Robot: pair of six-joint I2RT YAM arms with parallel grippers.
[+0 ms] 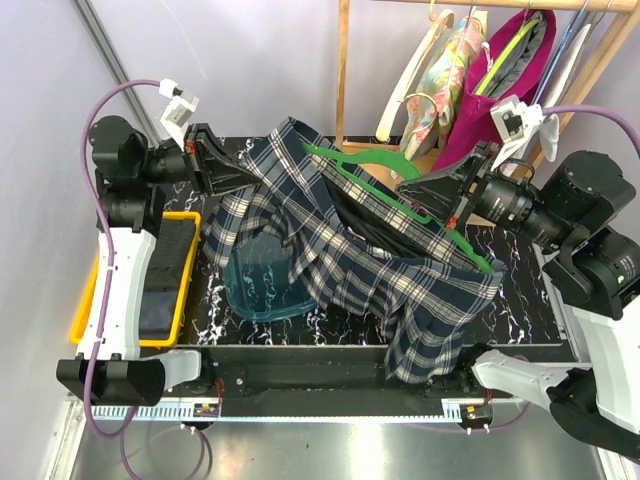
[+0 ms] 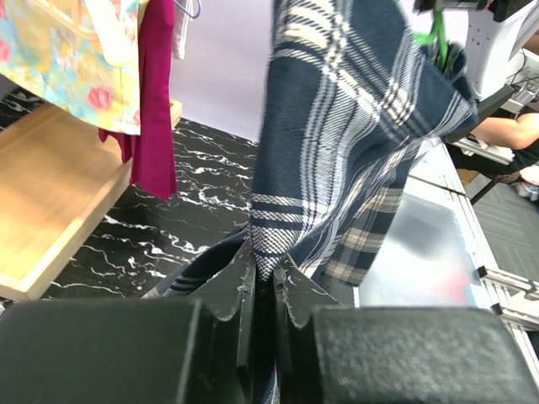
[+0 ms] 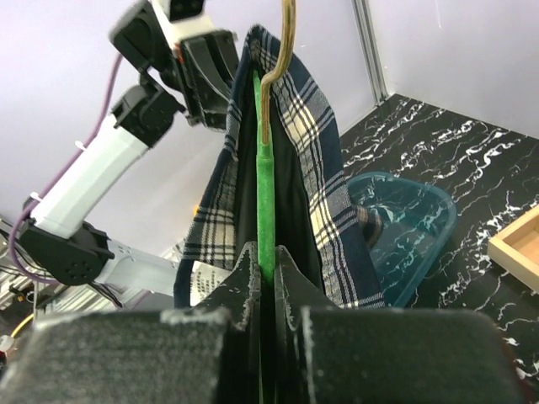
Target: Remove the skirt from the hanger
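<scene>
The navy plaid skirt [image 1: 340,250] hangs spread above the table, draped over the green hanger [image 1: 375,160]. My left gripper [image 1: 240,170] is shut on the skirt's upper left edge; in the left wrist view the cloth [image 2: 337,135] rises out of the closed fingers [image 2: 290,295]. My right gripper [image 1: 432,190] is shut on the hanger's arm; in the right wrist view the green bar [image 3: 266,210] runs up from between the fingers [image 3: 244,278], with skirt [image 3: 324,185] on both sides. The lower hem droops over the table's front edge.
A teal plastic bin [image 1: 262,285] sits on the black marble table [image 1: 520,280] under the skirt. A yellow tray [image 1: 170,280] lies at the left. A wooden rack [image 1: 345,70] at the back holds a floral garment [image 1: 445,70] and a magenta garment [image 1: 500,100].
</scene>
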